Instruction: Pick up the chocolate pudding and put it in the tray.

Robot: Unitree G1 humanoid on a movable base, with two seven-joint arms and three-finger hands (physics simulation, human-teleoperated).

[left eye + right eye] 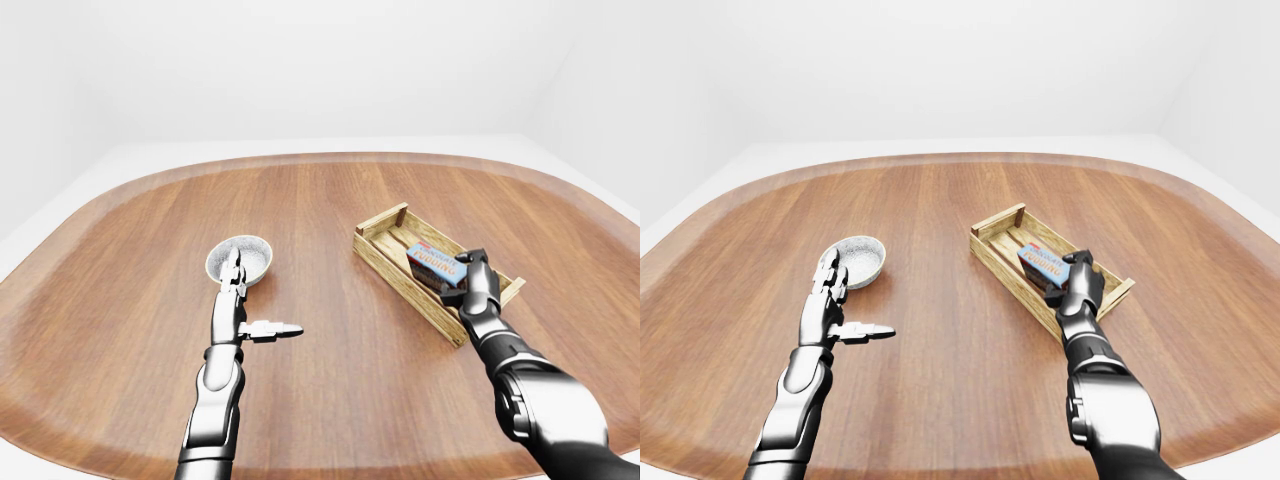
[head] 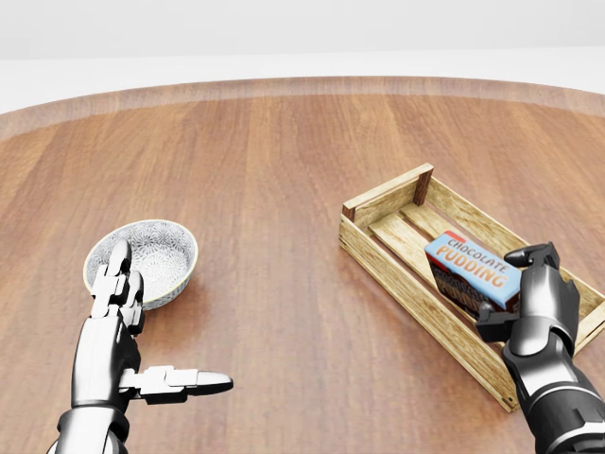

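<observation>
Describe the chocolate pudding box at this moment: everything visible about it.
The chocolate pudding box is a small rectangular carton, seemingly cardboard, with a light blue top, red edge, orange "CHOCOLATE PUDDING" lettering and dark brown sides. It sits tilted inside the wooden tray, toward the tray's lower-right part in the head view. The right hand is at its lower-right end, fingers around that end; whether the box rests on the slats cannot be told.

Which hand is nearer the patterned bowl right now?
Left. The left hand hangs just below the bowl in the head view, its fingertips overlapping the rim. The right hand is far across the table, at the wooden tray, holding the chocolate pudding.
</observation>
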